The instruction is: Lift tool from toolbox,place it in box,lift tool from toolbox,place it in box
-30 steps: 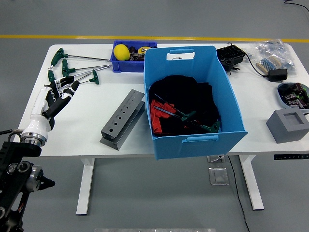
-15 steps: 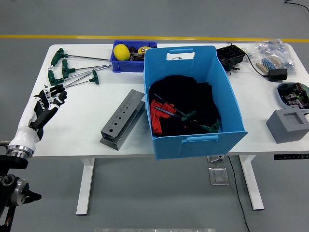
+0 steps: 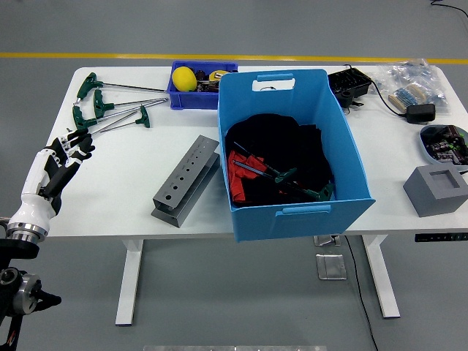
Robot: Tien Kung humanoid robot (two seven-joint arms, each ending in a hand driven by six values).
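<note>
Left robot hand [image 3: 60,162]: over the left edge of the white surface [image 3: 131,197], fingers spread and loose, holding nothing; fingertips point up and to the right.
Right robot hand: out of view.
Green-handled T wrenches [image 3: 110,110]: lie in a loose group on the far left part of the surface, most with handles to the left and shafts running right, the smallest the other way round.
Wrenches relative to the left robot hand: they lie just beyond and to the right of the fingertips; the nearest green handle [image 3: 79,117] is close to them but apart, no contact showing.
Grey tool stand [image 3: 186,179]: a slanted metal block with a row of holes, near the front of the surface, between the left robot hand and the big bin; every hole that shows is unfilled.
Blue box [image 3: 292,153]: large open bin at mid-surface, its front overhanging the near edge; inside it black and red cloth with two green-handled wrenches [image 3: 292,183] lying on top.
Small blue tray [image 3: 197,84]: behind the box on its left, holding a yellow ball [image 3: 183,78] and small parts.
Right end of the surface: a grey foam block [image 3: 442,189], a black charger with cable [image 3: 420,112], a round dish of parts [image 3: 444,141].
</note>
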